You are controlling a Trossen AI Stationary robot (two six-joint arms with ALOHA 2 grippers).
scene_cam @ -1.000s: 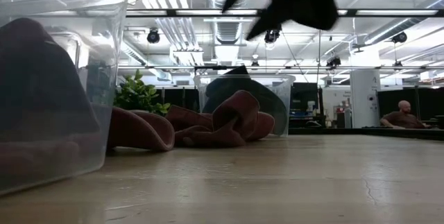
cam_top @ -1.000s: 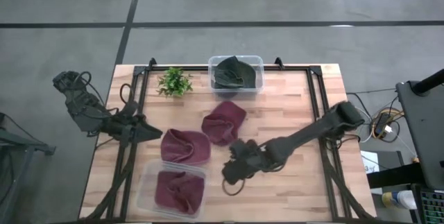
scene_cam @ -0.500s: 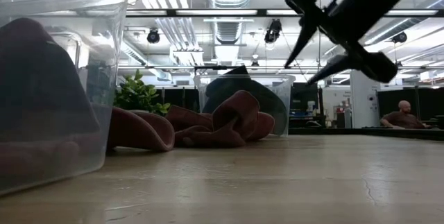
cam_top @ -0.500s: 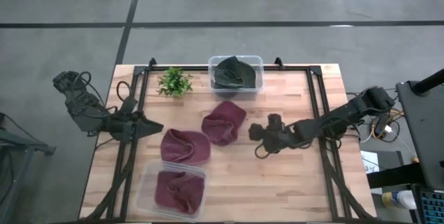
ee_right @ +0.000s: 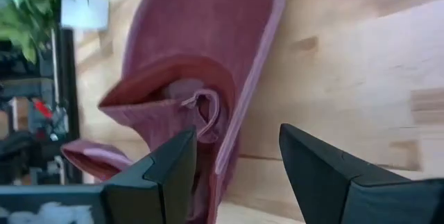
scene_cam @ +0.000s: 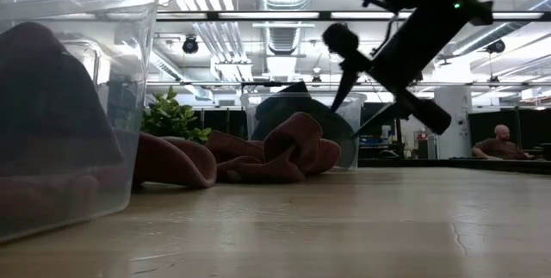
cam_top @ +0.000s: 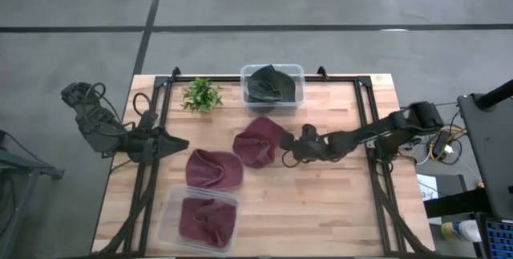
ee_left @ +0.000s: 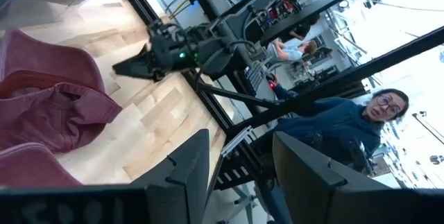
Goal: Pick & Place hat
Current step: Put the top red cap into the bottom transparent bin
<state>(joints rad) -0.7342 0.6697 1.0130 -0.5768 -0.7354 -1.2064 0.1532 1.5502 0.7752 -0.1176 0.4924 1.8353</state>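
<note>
A maroon hat [cam_top: 259, 141] lies crumpled near the middle of the wooden counter [cam_top: 337, 203], its folded brim facing the right end effector [cam_top: 286, 153]. That end effector hangs just beside the hat's right edge, above the counter, with its two fingers spread apart and nothing between them; the right wrist view shows the hat [ee_right: 198, 99] filling the space ahead of the parted fingers [ee_right: 326, 168].

A second maroon hat [cam_top: 214, 168] rests just to the left of the first and nearer the front. A third maroon hat [cam_top: 204, 220] sits inside a clear bin [cam_top: 167, 211] at the front left. At the back edge, another clear bin [cam_top: 298, 73] holds a dark green hat [cam_top: 270, 84], with a small green plant [cam_top: 201, 95] to its left.

The left end effector [cam_top: 178, 142] waits at the counter's left side, its fingers [ee_left: 187, 165] apart and empty.
</note>
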